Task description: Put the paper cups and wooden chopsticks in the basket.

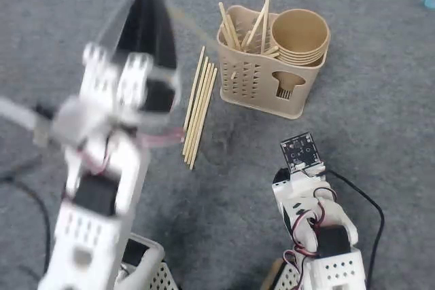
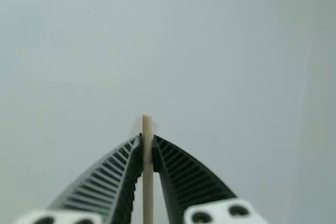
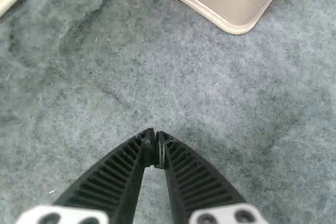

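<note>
One wooden chopstick (image 2: 147,124) is pinched in the left claw (image 2: 147,142), held high at the upper left of the high view. The paper cups (image 1: 300,32) already sit stacked in the basket (image 1: 262,83). A loose bundle (image 1: 198,106) lies on the bench (image 1: 380,100) just left of it. The right claw (image 3: 155,148) sits pressed together and empty at the lower right. The next move, I'd judge, is to carry the stick over the rim and let go.
</note>
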`<control>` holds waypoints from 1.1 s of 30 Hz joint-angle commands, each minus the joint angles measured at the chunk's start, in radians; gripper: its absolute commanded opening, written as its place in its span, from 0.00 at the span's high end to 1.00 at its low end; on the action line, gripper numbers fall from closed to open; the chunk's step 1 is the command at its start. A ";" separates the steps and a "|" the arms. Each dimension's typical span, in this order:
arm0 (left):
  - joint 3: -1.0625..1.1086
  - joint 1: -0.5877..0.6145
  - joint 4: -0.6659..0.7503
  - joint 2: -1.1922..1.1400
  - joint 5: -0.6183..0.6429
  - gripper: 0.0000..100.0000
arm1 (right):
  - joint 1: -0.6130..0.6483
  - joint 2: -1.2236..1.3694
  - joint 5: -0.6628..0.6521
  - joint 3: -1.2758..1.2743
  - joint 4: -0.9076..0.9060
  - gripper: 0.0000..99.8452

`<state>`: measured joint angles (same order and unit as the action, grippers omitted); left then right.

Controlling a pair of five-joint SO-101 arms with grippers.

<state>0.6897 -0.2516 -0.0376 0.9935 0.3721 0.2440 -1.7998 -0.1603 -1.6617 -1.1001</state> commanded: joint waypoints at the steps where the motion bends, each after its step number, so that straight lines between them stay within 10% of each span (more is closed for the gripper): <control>1: -0.420 -0.011 -0.008 -0.428 -0.009 0.99 | -0.008 -0.015 -0.018 -0.021 -0.004 0.99; 12: -0.840 -0.011 -0.008 -0.953 -0.014 0.99 | -0.008 -0.015 -0.020 -0.021 -0.001 0.99; 33: -0.357 -0.031 0.210 -1.003 -0.176 0.95 | -0.007 -0.015 -0.078 -0.021 0.002 0.99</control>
<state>0.3276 -0.2685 0.1465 -0.0253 0.1987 0.2440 -1.7998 -0.2232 -1.6617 -1.1001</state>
